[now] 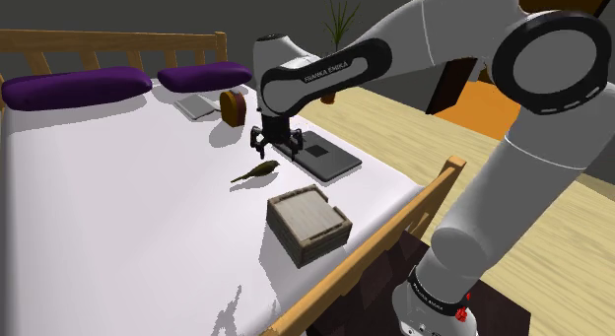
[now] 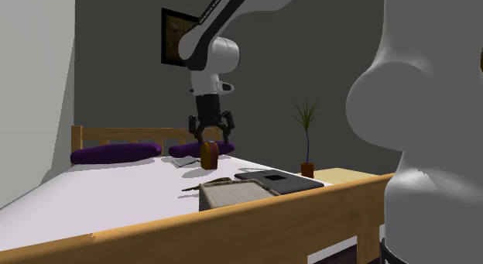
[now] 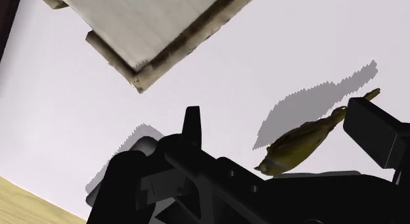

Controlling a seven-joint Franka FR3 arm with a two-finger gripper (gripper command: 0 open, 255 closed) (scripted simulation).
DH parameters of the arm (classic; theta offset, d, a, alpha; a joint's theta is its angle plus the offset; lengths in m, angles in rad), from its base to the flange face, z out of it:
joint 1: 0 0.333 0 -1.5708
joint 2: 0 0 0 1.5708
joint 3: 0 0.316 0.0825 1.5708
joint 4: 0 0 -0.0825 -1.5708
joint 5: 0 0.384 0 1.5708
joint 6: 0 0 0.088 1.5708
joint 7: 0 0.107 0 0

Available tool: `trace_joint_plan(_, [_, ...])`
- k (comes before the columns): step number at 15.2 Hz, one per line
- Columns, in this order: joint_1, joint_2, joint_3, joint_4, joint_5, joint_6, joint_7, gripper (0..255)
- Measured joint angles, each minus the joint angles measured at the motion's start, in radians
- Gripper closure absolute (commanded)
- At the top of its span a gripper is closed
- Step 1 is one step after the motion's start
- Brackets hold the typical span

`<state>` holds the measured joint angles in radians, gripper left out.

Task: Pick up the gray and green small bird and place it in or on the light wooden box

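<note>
The small olive-green and grey bird (image 1: pixel 257 170) lies on its side on the white bed sheet (image 1: pixel 118 196). My gripper (image 1: pixel 274 144) hangs open just above and slightly behind it, not touching it. In the wrist view the bird (image 3: pixel 299 145) lies below the gap between the fingers, close to the right finger (image 3: pixel 376 127), and my gripper (image 3: pixel 276 119) holds nothing. The light wooden box (image 1: pixel 308 224) sits on the sheet a short way from the bird, toward the footboard, and its corner (image 3: pixel 158 25) is visible beyond the fingers. From the second exterior view, the gripper (image 2: pixel 210 138) hovers well above the bird (image 2: pixel 214 181) and the box (image 2: pixel 232 194).
A flat black slab (image 1: pixel 326 155) lies beside the gripper toward the shoulder view's right. A brown rounded object (image 1: pixel 234 107) and a grey book (image 1: pixel 195 105) sit near two purple pillows (image 1: pixel 77 88) at the headboard. A wooden footboard rail (image 1: pixel 375 250) borders the box side. A potted plant (image 2: pixel 306 138) stands beyond.
</note>
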<state>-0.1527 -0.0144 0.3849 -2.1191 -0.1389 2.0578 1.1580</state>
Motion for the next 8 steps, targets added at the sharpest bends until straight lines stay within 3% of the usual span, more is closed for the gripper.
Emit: trace_joint_plan(8, [0.032, 0.344, -0.043, 0.261, -0.143, 0.020, 0.322, 0])
